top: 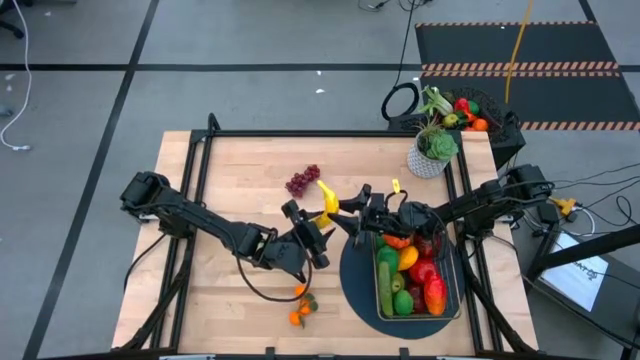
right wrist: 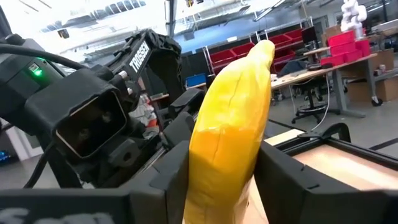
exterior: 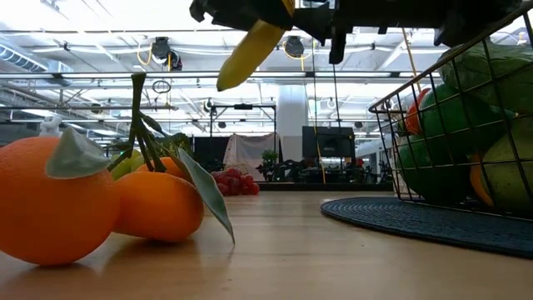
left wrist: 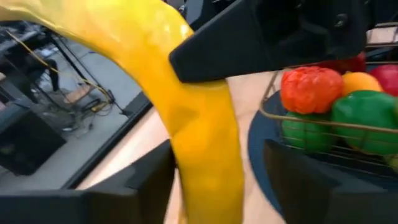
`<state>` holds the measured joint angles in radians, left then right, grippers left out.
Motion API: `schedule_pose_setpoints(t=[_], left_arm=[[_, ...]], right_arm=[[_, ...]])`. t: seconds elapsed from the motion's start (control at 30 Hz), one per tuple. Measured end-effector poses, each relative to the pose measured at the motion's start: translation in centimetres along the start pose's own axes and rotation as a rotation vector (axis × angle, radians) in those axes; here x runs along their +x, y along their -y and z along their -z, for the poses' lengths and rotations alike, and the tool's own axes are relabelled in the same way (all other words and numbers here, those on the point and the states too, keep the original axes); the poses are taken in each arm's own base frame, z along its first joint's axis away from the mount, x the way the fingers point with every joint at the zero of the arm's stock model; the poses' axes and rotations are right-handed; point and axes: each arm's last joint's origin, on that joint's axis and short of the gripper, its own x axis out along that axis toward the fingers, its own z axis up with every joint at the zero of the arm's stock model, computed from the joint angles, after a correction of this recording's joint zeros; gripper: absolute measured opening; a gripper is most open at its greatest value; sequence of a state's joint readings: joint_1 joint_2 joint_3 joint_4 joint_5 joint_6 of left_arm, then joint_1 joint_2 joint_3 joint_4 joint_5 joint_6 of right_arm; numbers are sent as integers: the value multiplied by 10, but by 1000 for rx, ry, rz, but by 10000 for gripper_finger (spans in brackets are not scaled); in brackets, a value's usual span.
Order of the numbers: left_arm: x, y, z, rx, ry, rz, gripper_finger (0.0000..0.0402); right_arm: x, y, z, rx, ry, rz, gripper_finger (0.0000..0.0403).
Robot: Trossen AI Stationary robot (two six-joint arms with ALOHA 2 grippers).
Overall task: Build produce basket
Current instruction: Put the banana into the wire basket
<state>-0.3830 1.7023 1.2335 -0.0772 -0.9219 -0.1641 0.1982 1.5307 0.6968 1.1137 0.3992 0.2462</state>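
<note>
We see a pale wooden tabletop (top: 230,290) of jointed planks, edged by a black metal frame and standing on a grey floor crossed by dark tape lines; the low view looks past it into a bright hall with ceiling lights and distant benches. Near the front edge lies a small cluster of smooth oranges (top: 300,308) with green leaves, and farther back a bunch of purple grapes (top: 303,181) rests on the bare wood. The left end effector (top: 316,232) reaches in from the left and the right end effector (top: 357,216) from the right, meeting above the middle of the tabletop, where the right one is clamped on and the left one is letting go of the same curved, glossy yellow banana (top: 326,197), held in the air. In the right wrist view the dark fingers (left wrist: 152,186) press the banana's sides. Right of them sits a round dark woven mat (top: 356,285), and on it the basket (top: 452,290), a rectangular wire-mesh tray already filled with shiny red, green, orange and yellow produce (top: 410,275). At the far right corner stands a leafy plant in a white latticed pot (top: 428,160), and beyond it a black bin (top: 500,125) holding more plastic fruit.
</note>
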Motion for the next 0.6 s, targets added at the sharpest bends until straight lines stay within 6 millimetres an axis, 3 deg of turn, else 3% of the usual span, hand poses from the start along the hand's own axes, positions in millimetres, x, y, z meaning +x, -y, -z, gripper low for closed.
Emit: schedule_pose_setpoints(t=[0.13, 0.27, 0.43, 0.6], left_arm=[[-11, 3, -2, -19, 7, 40, 301], [-31, 1, -13, -46, 32, 125, 345], [-54, -6, -22, -85, 54, 173, 357], [-59, -3, -17, -56, 27, 185, 346]], right_arm=[[-2, -1, -5, -6, -21, -35, 165], [-10, 0, -12, -43, -130, -31, 157], [-26, -1, -30, 7, -262, -97, 151], [-45, -2, -45, 110, -397, -209, 155]])
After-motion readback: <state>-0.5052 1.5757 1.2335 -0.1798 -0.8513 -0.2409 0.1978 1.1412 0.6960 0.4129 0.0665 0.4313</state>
